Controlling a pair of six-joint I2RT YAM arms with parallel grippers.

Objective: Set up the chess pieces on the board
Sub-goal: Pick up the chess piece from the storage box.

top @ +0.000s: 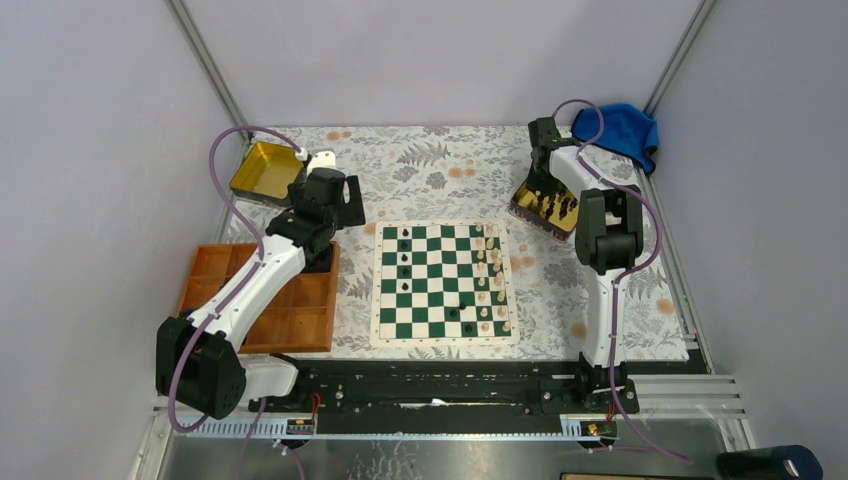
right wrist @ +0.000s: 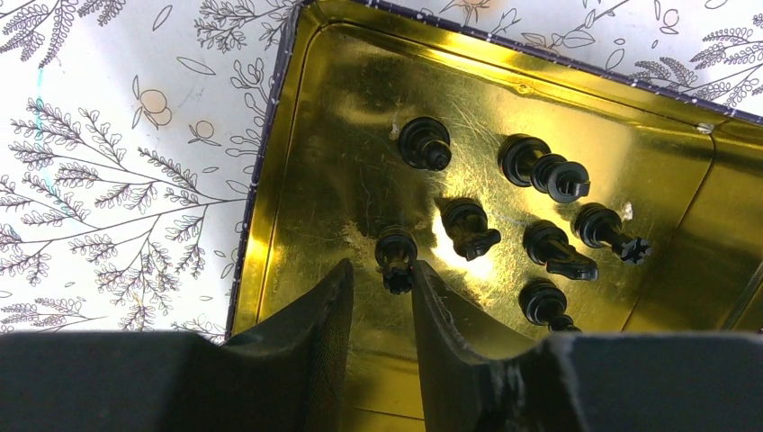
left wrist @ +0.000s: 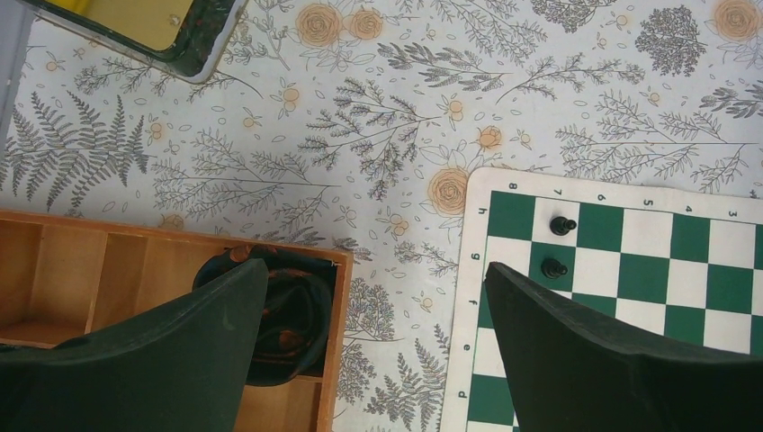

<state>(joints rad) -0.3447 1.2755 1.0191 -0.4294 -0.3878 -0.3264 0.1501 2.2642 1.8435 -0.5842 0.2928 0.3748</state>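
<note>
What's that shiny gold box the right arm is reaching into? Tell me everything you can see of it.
It is a shallow rectangular gold tin, looking like polished metal, with a dark outer rim, rounded corners and a scuffed, mirror-like floor. It lies open, lidless, on the floral tablecloth, towards the far right. Seven black chess pieces stand upright inside. The right gripper hangs over it, fingers either side of one piece.

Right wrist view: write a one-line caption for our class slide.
The right end effector straddles one black chess piece standing in the gold tin, with six other pieces beside it.
</note>
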